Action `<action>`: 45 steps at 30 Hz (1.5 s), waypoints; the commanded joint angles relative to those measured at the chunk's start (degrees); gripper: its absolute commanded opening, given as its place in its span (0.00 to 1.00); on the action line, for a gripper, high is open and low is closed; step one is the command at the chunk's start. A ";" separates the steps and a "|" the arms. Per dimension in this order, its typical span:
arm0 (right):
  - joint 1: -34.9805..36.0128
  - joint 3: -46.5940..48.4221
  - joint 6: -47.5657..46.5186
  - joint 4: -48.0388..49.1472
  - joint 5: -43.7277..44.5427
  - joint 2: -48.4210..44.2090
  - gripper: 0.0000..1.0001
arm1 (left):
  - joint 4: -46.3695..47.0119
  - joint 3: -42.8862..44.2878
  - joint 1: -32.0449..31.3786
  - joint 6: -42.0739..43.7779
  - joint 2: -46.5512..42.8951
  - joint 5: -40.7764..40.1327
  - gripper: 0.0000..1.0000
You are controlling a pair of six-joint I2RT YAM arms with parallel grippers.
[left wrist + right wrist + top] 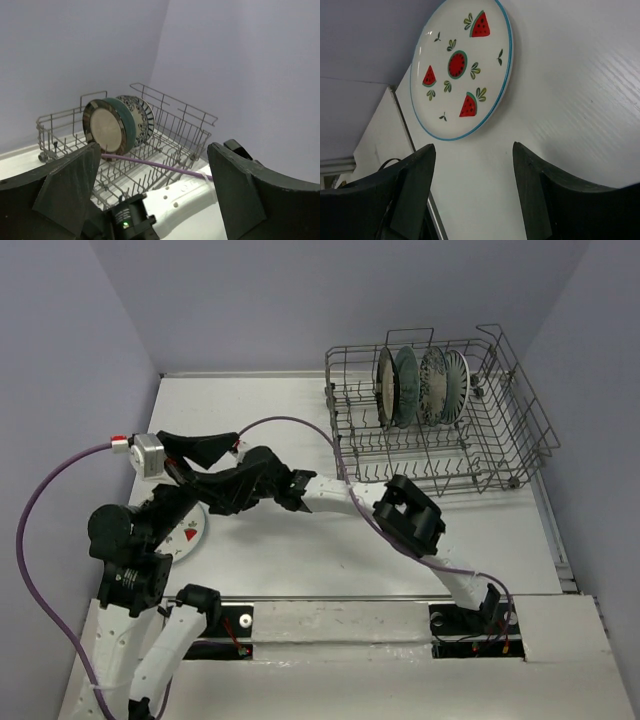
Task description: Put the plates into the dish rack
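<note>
The dish rack (500, 440) stands at the far right and holds the brown-rimmed cream plate (385, 385), the teal plate (405, 385), the blue-floral plate (432, 385) and the striped plate (456, 385), all upright. The white plate with watermelon marks (190, 532) lies flat at the left, partly under the arms. My right gripper (200, 495) reaches left across the table. In its wrist view it (472, 147) is open and empty, just short of that plate (460, 70). My left gripper (225, 447) is open and empty above the table, facing the rack (185, 125).
The right arm's white link (185, 200) and a purple cable (160, 167) cross in front of the left gripper. The two arms overlap closely at the left. Grey walls close in the table behind and at both sides.
</note>
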 commanded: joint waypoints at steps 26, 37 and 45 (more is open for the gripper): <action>3.82 28.97 1.87 -10.69 9.76 23.98 0.45 | -9.21 -13.24 -14.76 16.59 -8.42 -22.08 0.99; 3.73 22.48 3.46 -9.47 14.59 19.77 0.13 | -9.74 -13.77 -14.94 16.95 -8.16 -24.63 0.99; 2.07 -0.19 3.28 -2.08 24.17 4.93 0.09 | -9.74 -14.30 -14.77 16.42 -6.49 -24.02 0.99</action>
